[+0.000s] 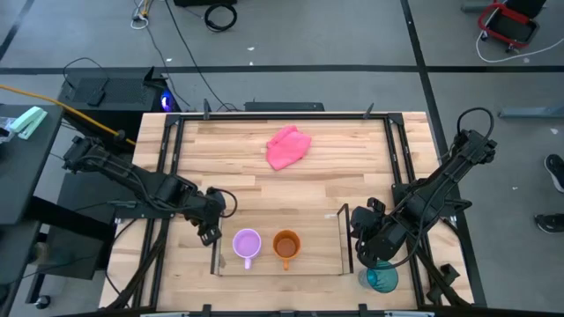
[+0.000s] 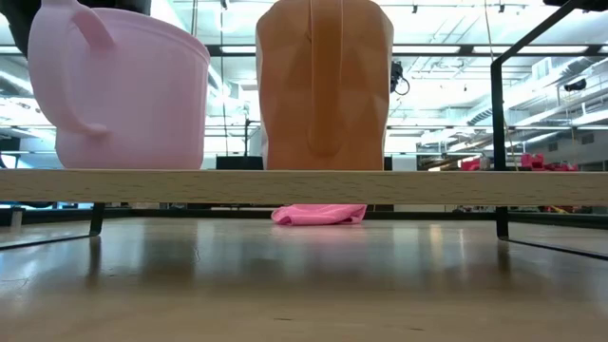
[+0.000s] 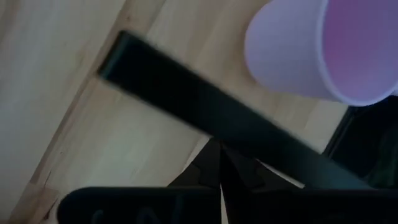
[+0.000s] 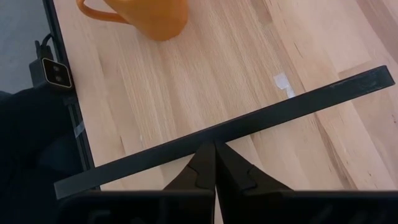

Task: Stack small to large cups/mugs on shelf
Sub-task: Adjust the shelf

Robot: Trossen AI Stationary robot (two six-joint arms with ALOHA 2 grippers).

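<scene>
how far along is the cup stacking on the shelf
Two of three look placed: the lilac mug and the orange mug stand side by side on the shelf. Nothing is in hand: the left claw and the right claw are both shut and empty, at opposite ends of the shelf. Left: the teal cup, on the table beyond the shelf's right end.

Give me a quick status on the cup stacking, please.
Both grippers, left and right, shut, empty, flanking shelf. Lilac mug, orange mug on shelf; teal cup outside. Nothing blocking.
</scene>
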